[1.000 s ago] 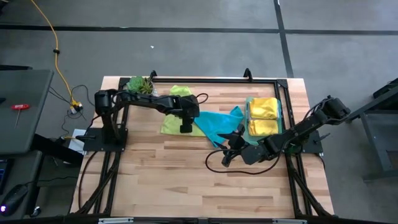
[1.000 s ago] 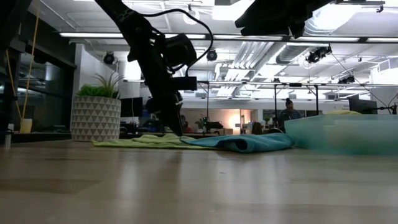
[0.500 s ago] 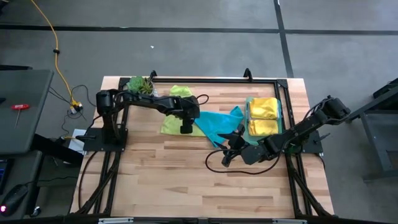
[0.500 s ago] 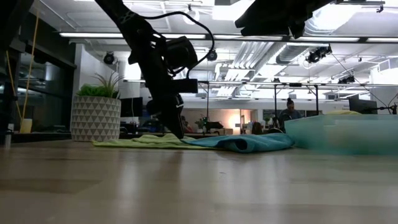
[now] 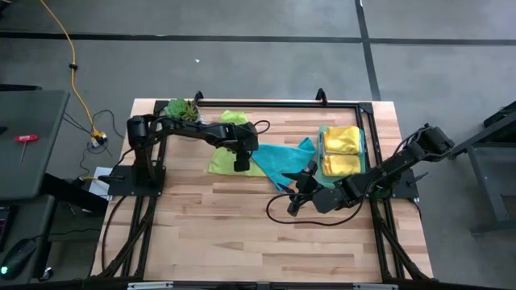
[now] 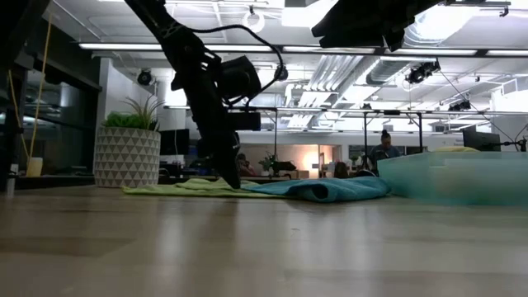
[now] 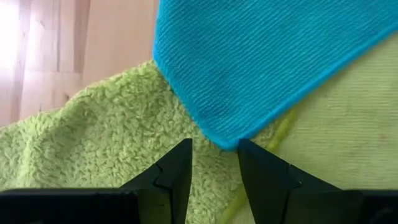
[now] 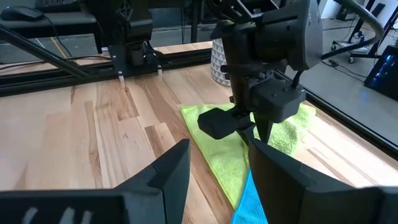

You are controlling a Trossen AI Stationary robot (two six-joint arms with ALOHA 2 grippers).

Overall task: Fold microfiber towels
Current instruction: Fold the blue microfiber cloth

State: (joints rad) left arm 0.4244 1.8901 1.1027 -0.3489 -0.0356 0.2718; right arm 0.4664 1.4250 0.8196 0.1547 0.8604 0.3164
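A lime green towel (image 5: 219,159) lies flat on the table at the far left. A teal towel (image 5: 282,161) lies rumpled to its right, and one teal corner (image 7: 227,142) rests on the lime one. My left gripper (image 7: 214,163) points down at that corner, open, one fingertip on each side of it. My right gripper (image 5: 297,201) hovers open above the table, near the teal towel's near edge. Two folded yellow towels (image 5: 341,141) lie in a translucent green tray (image 5: 368,149). My left gripper comes from above, slanting down, and its fingertips (image 6: 232,183) reach the level of the lime green towel beside the teal corner. I cannot tell whether they touch the cloth. Nothing is pinched between them.
A potted plant (image 5: 181,109) stands at the far left corner, to the left of the lime towel. The tray stands at the far right. A black frame rail (image 5: 274,103) runs along the far edge. Bare wood (image 5: 242,234) spreads across the near half.
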